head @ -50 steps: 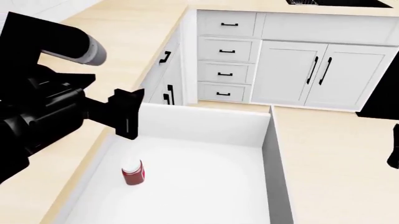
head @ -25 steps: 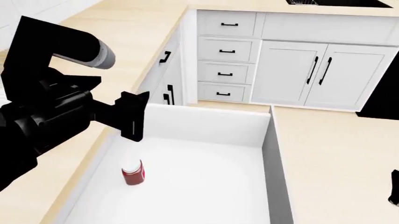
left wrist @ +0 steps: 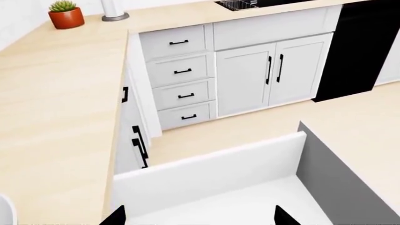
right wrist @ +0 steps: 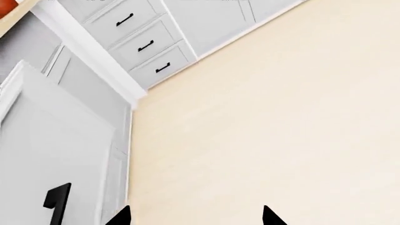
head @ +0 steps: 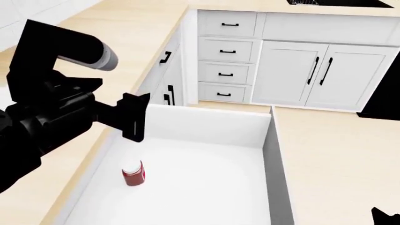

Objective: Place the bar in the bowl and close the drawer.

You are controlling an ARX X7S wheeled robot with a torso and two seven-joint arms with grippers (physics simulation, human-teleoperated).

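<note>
The drawer [head: 206,125] stands open, its white interior showing in the head view and its wall in the left wrist view [left wrist: 212,171]. The bar is not visible in any view. A white curved rim [left wrist: 5,210] on the counter at the corner of the left wrist view may be the bowl. My left gripper [head: 135,117] [left wrist: 198,220] hangs open over the drawer's left far corner, holding nothing. My right gripper [right wrist: 196,219] is open above the floor, and only a black tip [head: 384,217] shows in the head view's lower right corner.
A red jar with a white lid [head: 133,174] lies in the drawer. Wooden counters [head: 119,33] run along the left. Stacked small drawers [head: 227,51] and cabinet doors [head: 322,72] stand behind. A potted plant [left wrist: 65,14] sits on the far counter. A black handle [right wrist: 56,202] shows on a white panel.
My left arm has moved down a little in the head view and shifted right over the drawer's corner. My right gripper has dropped toward the lower right corner of the head view.
</note>
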